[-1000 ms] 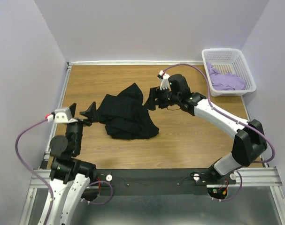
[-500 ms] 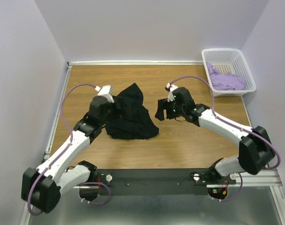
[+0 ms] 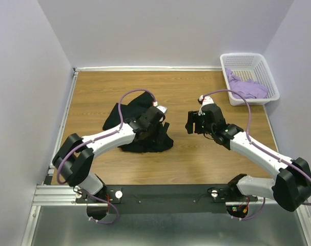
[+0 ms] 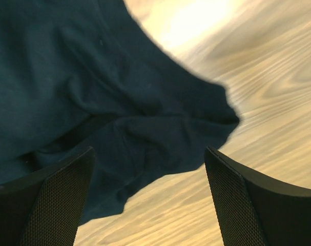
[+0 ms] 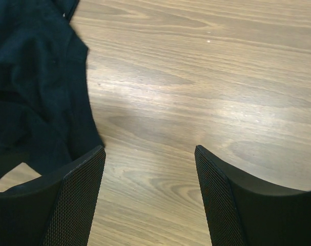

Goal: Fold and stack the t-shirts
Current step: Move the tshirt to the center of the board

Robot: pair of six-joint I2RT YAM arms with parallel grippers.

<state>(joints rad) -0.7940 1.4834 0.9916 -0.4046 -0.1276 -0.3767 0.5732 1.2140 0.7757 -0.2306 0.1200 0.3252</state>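
Observation:
The black t-shirt [image 3: 132, 110] lies crumpled on the wooden table, left of centre. My left gripper [image 3: 164, 129] is open and empty, reaching over the shirt to its right edge. In the left wrist view the shirt [image 4: 94, 92] fills the upper left, and its hem lies between the open fingers of my left gripper [image 4: 150, 205]. My right gripper [image 3: 189, 123] is open and empty over bare wood just right of the shirt. The right wrist view shows the right gripper [image 5: 150, 200] with the shirt's edge [image 5: 32, 92] at the left. The lavender t-shirt [image 3: 247, 88] lies bunched in the basket.
The white lattice basket [image 3: 242, 55] stands at the back right corner. Walls close the table on the left, back and right. The left arm's purple cable [image 3: 137, 92] arcs over the shirt. Bare wood lies between the grippers and towards the front.
My left arm has swung from the table's left side across the black shirt to its right edge. My right gripper has drawn back to the right, away from the shirt.

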